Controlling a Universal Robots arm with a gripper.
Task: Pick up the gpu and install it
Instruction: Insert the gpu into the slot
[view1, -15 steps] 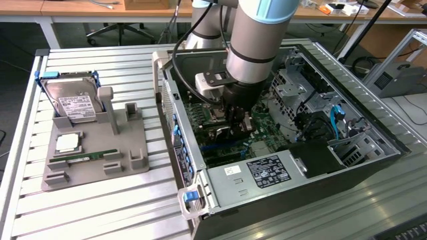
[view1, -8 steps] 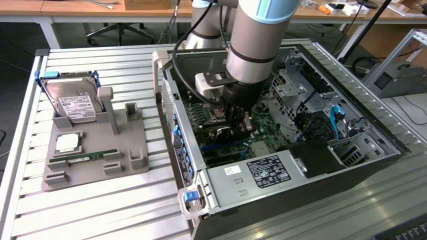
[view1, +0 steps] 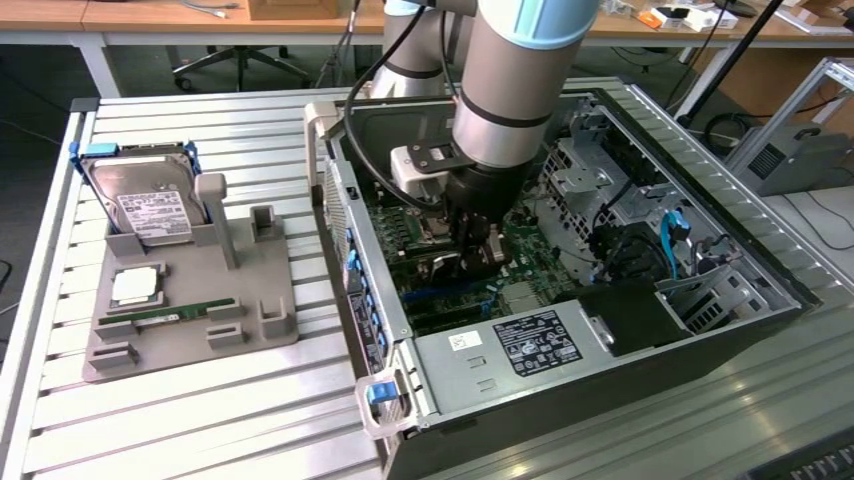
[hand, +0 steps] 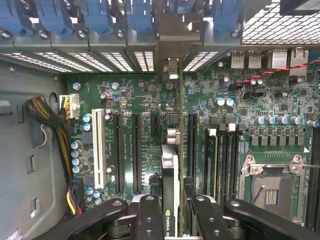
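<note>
The gpu (hand: 170, 170) stands edge-on between my fingers, a thin black card with a green logo near the grip. Its silver end bracket (hand: 171, 37) reaches the row of rear slot openings in the case. My gripper (hand: 172, 220) is shut on the card, one dark finger (hand: 149, 215) on each side. The card lines up over a black expansion slot of the green motherboard (hand: 125, 95); I cannot tell whether it is seated. In the exterior view my gripper (view1: 474, 250) is down inside the open computer case (view1: 534, 345).
Long black slots (hand: 136, 150) and a white slot (hand: 98, 150) flank the card, beside a yellow-black cable bundle (hand: 47, 115) and the CPU socket (hand: 272, 185). At the exterior view's left, a grey fixture (view1: 254, 300) holds a hard drive (view1: 154, 205) and a green memory stick (view1: 160, 318).
</note>
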